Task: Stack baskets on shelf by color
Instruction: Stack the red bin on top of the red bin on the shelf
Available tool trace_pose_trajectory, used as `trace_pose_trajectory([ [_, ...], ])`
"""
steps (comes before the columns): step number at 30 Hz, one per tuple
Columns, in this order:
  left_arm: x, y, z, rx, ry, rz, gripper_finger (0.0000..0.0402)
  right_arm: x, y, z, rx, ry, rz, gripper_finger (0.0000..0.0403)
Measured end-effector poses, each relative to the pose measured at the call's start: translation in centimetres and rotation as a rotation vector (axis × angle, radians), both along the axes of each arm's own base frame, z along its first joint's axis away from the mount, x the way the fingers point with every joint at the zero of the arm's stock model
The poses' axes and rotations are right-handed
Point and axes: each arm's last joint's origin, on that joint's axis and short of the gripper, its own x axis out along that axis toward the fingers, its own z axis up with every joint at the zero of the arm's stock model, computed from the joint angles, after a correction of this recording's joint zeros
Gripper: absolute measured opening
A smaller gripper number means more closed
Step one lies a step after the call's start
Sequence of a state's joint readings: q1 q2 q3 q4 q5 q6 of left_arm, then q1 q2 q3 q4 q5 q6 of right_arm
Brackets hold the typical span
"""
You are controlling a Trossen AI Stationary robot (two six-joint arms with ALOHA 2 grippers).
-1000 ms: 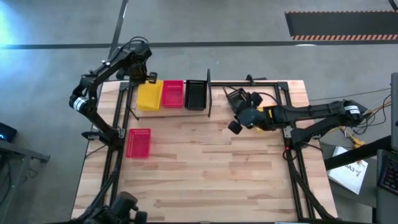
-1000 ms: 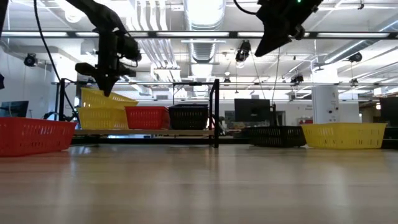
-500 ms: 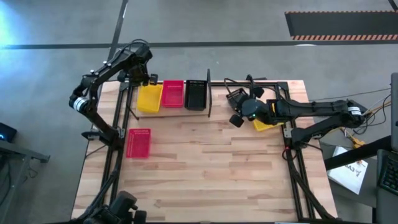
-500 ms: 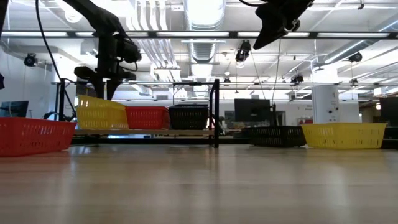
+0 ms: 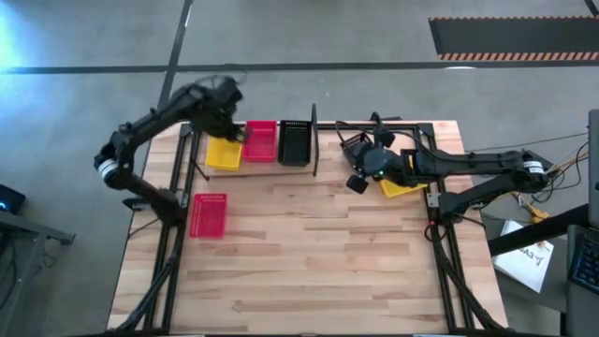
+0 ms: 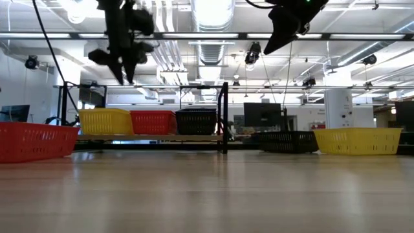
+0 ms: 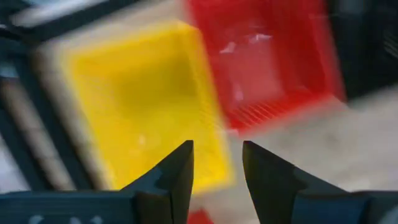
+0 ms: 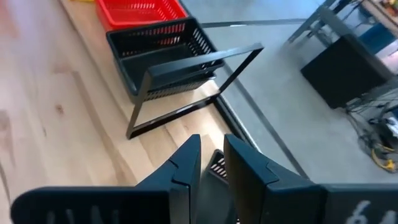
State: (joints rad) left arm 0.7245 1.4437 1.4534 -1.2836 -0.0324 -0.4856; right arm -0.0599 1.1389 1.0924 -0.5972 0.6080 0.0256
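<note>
The shelf point(image 5: 314, 140) stands at the table's far left and carries three baskets side by side, each resting on its base: a yellow basket point(image 5: 225, 153), a red one point(image 5: 260, 140) and a black one point(image 5: 294, 140). My left gripper point(image 7: 216, 158) hovers open above the yellow basket's right side, pointing down and clear of it. My right gripper point(image 8: 211, 146) hangs in the air right of the shelf, fingers a narrow gap apart with nothing between them. Below it lie a black basket point(image 5: 356, 148) and a yellow basket point(image 5: 402, 185). Another red basket point(image 5: 208, 213) sits at the table's left.
The shelf's black end frame point(image 8: 186, 87) stands between the shelved black basket and my right gripper. The table's middle and near half point(image 5: 309, 262) are bare wood. Black frame rods point(image 5: 173, 187) run along the table's left and right edges.
My left gripper has opened and let go of the yellow basket, then risen and gone a little toward the table's right. The basket, which hung tilted over the shelf's left end, has dropped and now sits level there.
</note>
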Motion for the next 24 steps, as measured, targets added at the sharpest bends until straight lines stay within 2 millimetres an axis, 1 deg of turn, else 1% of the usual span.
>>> trace_pose_trajectory([
  [4,2.9,-5.6,0.6,-0.021,-0.048,-0.068,0.0103,0.0,-0.6,-0.6,0.042,0.011,0.015,0.0063],
  [7,4.4,-9.6,0.3,-0.028,-0.038,-0.111,0.0095,-0.1,-1.0,-0.9,0.062,0.023,0.028,0.0063],
  [10,5.1,-13.1,-0.9,-0.081,-0.025,-0.07,0.0093,-0.1,-1.4,-1.2,0.071,0.042,0.052,0.0063],
  [13,5.1,-15.8,-2.6,-0.147,0.008,0.055,0.0093,-0.2,-1.8,-1.5,0.064,0.062,0.062,0.0063],
  [16,4.4,-17.8,-4.5,-0.213,0.064,0.149,0.0101,-0.2,-2.0,-1.8,0.051,0.062,0.065,0.0063],
  [18,3.7,-18.7,-5.7,-0.255,0.102,0.188,0.0113,-0.1,-2.2,-1.9,0.051,0.054,0.07,0.0063],
  [21,2.4,-19.4,-7.1,-0.28,0.146,0.249,0.0138,-0.1,-2.2,-2.0,0.095,0.056,0.128,0.0063],
  [24,0.9,-19.4,-7.8,-0.287,0.147,0.339,0.017,-0.1,-2.2,-2.1,0.134,0.054,0.171,0.0063],
])
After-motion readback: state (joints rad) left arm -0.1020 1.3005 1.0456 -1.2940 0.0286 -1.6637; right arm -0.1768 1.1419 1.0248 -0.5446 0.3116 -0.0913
